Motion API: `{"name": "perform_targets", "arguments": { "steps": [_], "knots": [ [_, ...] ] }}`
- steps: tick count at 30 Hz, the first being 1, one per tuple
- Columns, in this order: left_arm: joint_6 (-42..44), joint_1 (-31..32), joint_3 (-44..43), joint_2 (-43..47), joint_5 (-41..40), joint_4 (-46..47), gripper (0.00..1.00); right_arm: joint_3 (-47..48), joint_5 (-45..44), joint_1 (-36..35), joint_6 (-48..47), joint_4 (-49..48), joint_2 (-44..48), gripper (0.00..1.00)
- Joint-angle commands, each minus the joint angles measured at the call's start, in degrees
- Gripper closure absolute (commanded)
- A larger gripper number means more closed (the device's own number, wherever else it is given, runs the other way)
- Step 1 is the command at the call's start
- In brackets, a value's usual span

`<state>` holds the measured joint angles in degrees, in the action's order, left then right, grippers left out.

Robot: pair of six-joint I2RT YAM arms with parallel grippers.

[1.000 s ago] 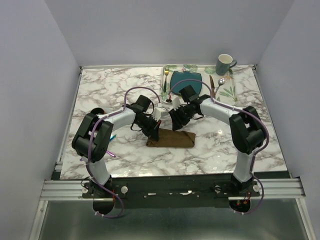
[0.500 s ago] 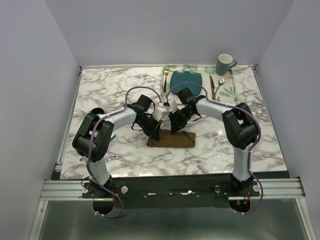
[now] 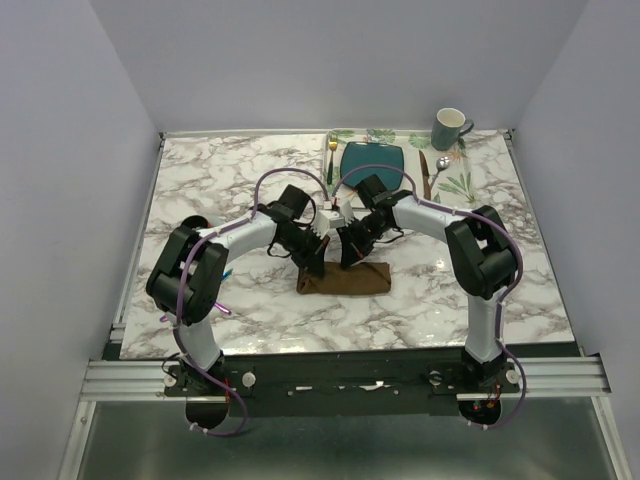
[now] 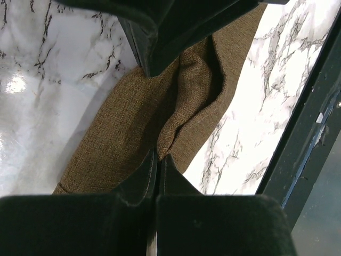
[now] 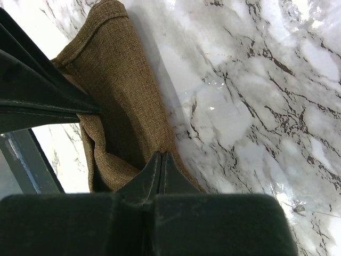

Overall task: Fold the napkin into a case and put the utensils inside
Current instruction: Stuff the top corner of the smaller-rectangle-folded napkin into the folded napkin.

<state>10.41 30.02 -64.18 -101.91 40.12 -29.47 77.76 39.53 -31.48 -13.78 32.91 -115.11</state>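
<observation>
Both sets of jaws are clenched: left gripper point(image 3: 313, 264) and right gripper point(image 3: 348, 258) each pinch the napkin point(image 3: 350, 283), tips near each other over its left half. Top view: napkin is folded to 1 long brown strip on the marble table point(image 3: 220, 180), near-centre, between the 2 arms, and the wrists hide part of its far edge. Well apart at far right is a leaf placemat point(image 3: 458, 185) with a teal plate point(image 3: 372, 160). Gold fork point(image 3: 332, 150) lies left of the plate, dark knife point(image 3: 424, 172) and silver spoon point(image 3: 442, 163) right of it, and a mug point(image 3: 450, 127) sits at the back corner. Left wrist view: own fingertips point(image 4: 152, 165) meet on a raised fold of the top layer, so the cloth gapes open beside it. Right gripper's dark fingers come in from the top, touching the cloth across that gap. Right wrist view: own tips are closed on the strip's long edge where it meets the marble. Left gripper enters from the left, its point nipping the upper layer, with cloth bunched between the 2 grips.
</observation>
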Motion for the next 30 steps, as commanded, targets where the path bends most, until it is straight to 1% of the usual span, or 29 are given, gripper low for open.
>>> {"name": "perform_targets", "arguments": {
  "steps": [1, 5, 11, 16, 20, 22, 25, 26, 30],
  "knots": [
    [0.39, -0.40, -1.03, -1.19, -0.22, -0.23, 1.00, -0.50, 3.01, -0.77, -1.77, 0.49, 2.26, 0.99],
    [0.66, -1.89, -0.68, -2.24, -0.13, 0.03, 1.00, -0.85, 2.66, -0.95, -2.65, 0.40, 2.35, 0.99],
    [0.13, -2.77, -1.38, -4.35, 2.85, 0.21, 1.00, -0.76, 3.18, -0.95, -3.09, 0.40, 2.17, 0.99],
    [-1.80, -2.86, 0.28, -1.99, 5.14, 1.52, 1.00, -1.47, 3.71, -1.47, -2.74, -0.12, 2.43, 0.99],
    [-5.92, -2.86, 2.74, -0.05, 6.55, 5.38, 1.00, -2.70, 4.59, -1.91, -1.95, -1.35, 3.05, 0.99],
    [-9.25, -2.86, 4.24, 0.48, 6.03, 7.32, 1.00, -3.14, 4.59, -2.26, -1.95, -1.44, 3.22, 0.99],
    [-10.24, -2.86, 6.78, 1.71, 4.18, 11.97, 1.00, -3.66, 4.86, -2.35, -2.21, -1.44, 3.23, 0.99],
    [-11.81, -2.78, 7.23, 1.80, 3.92, 13.64, 1.00, -3.75, 4.77, -2.35, -2.22, -1.35, 3.22, 0.99],
    [-12.79, -2.95, 7.76, 0.31, 3.04, 14.18, 1.00, -3.31, 4.68, -2.27, -1.78, -1.27, 2.70, 0.99]
  ]
}}
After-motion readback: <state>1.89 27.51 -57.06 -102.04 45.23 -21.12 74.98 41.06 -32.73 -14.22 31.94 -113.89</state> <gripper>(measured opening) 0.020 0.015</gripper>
